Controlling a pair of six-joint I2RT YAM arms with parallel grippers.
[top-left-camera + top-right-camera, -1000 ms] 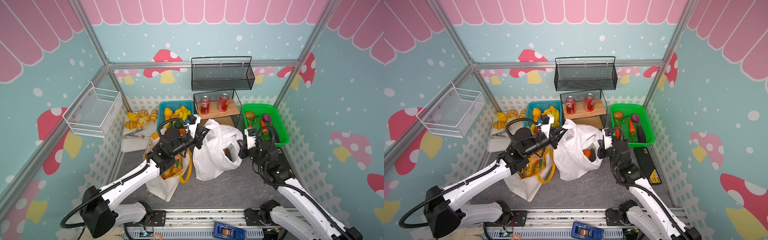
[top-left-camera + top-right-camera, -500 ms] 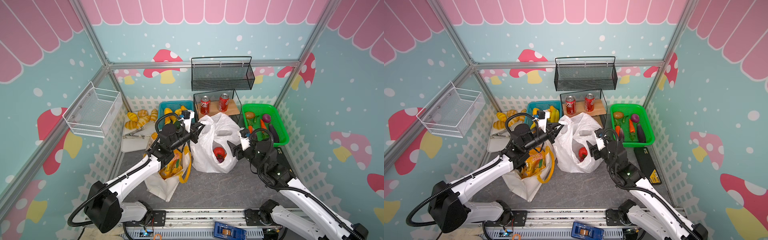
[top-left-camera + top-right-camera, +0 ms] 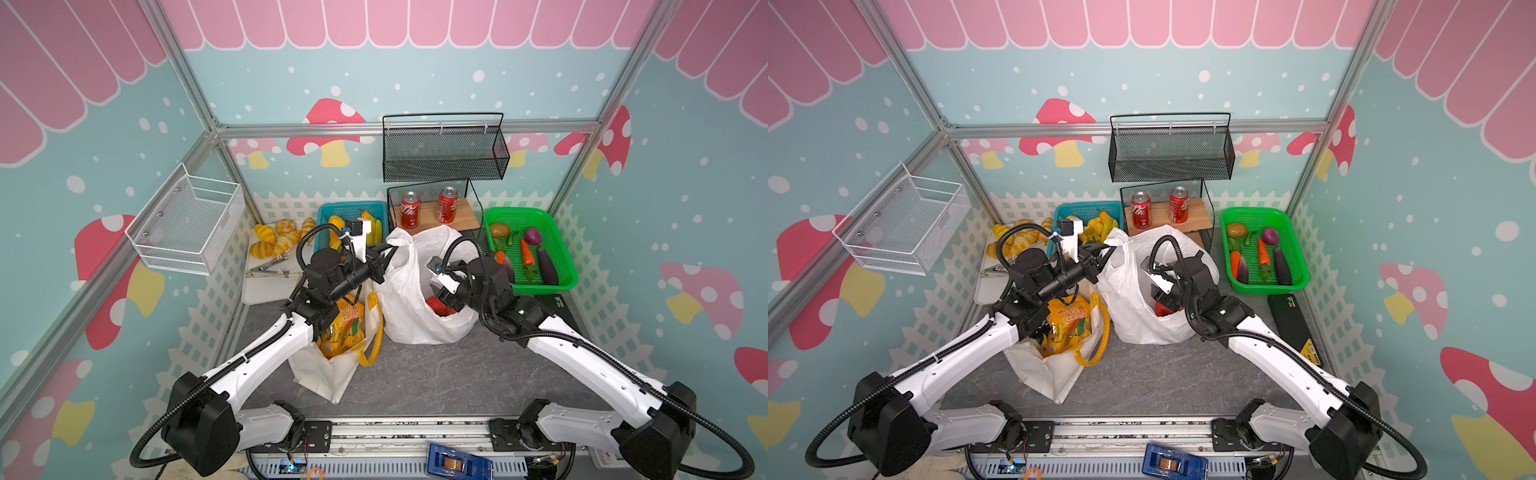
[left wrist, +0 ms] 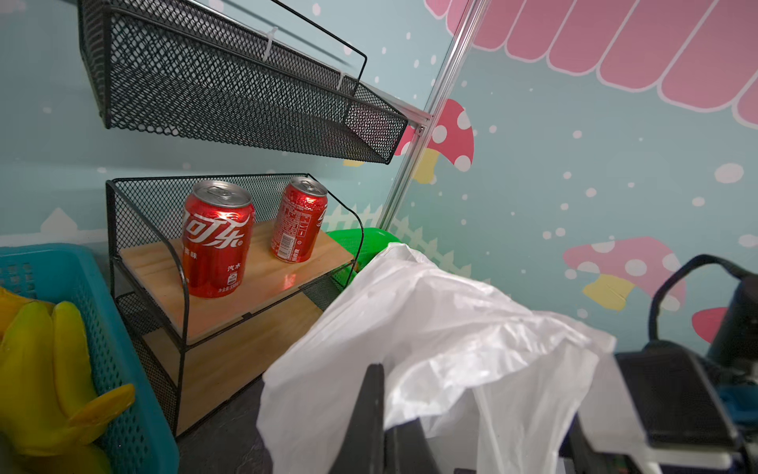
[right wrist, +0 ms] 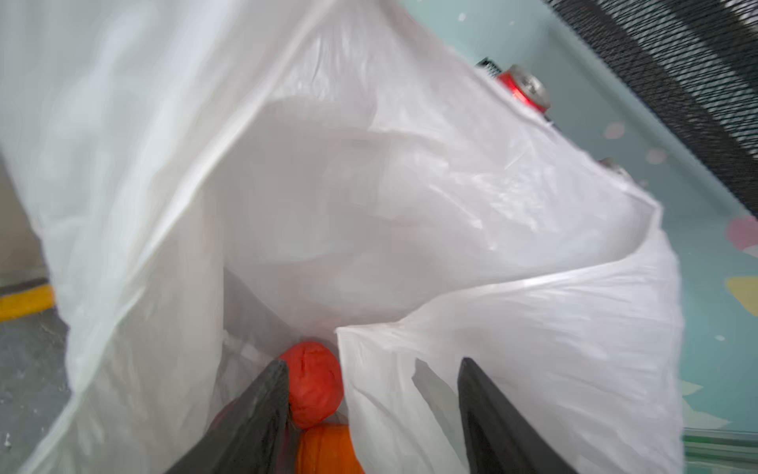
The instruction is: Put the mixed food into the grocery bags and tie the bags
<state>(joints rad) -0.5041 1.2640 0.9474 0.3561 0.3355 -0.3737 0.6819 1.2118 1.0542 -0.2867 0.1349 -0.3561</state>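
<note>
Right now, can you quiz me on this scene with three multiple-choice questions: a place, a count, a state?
1. How many red soda cans stand on the wooden shelf? A four, B one, C two.
2. Where is the red tomato? A on the wooden shelf, B in the white plastic bag, C under the shelf.
3. The left claw is: A shut on the white plastic bag, B wide open, C gripping a can.
Answers: C, two stand side by side; B, the right wrist view shows it inside; A, it pinches the bag's edge.
</note>
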